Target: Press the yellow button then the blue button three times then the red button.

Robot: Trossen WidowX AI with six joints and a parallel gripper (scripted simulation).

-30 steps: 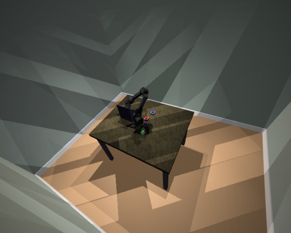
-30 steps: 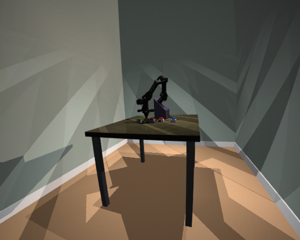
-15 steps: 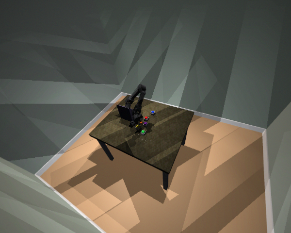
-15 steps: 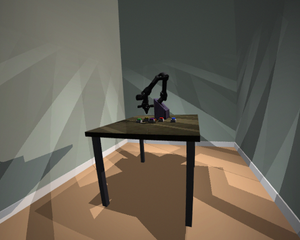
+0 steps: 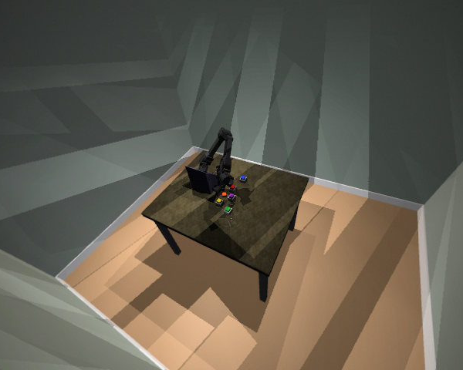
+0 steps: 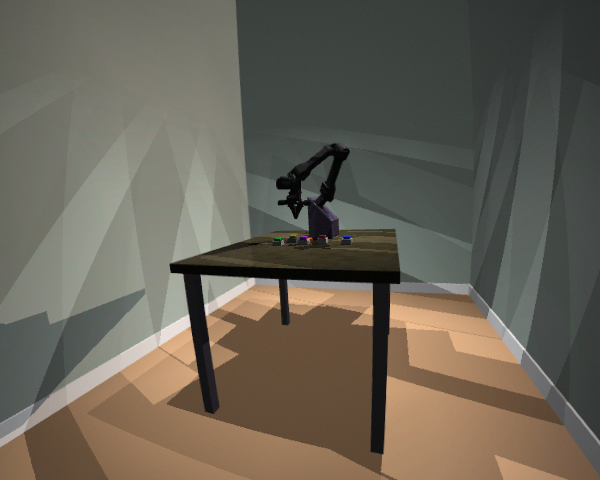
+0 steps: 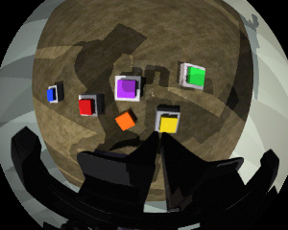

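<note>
My gripper (image 6: 296, 217) (image 7: 158, 135) is shut and empty. It hangs well above the table, clear of all the buttons. In the wrist view its fingertips show just below the yellow button (image 5: 218, 200) (image 6: 292, 237) (image 7: 168, 124), which stands unpressed. The red button (image 5: 232, 186) (image 6: 323, 238) (image 7: 85, 106) stands left of it in the wrist view. The blue button (image 5: 242, 177) (image 6: 347, 238) (image 7: 51, 94) is farthest left in the wrist view, beyond the red one.
A purple button (image 5: 231, 196) (image 6: 304, 239) (image 7: 127, 88) stands between red and green. A green button (image 5: 228, 209) (image 6: 277, 239) (image 7: 196, 76) stands beyond yellow. An orange block (image 5: 224, 193) (image 7: 125, 120) lies between the red and yellow buttons. A dark panel (image 5: 200, 181) stands by the arm's base.
</note>
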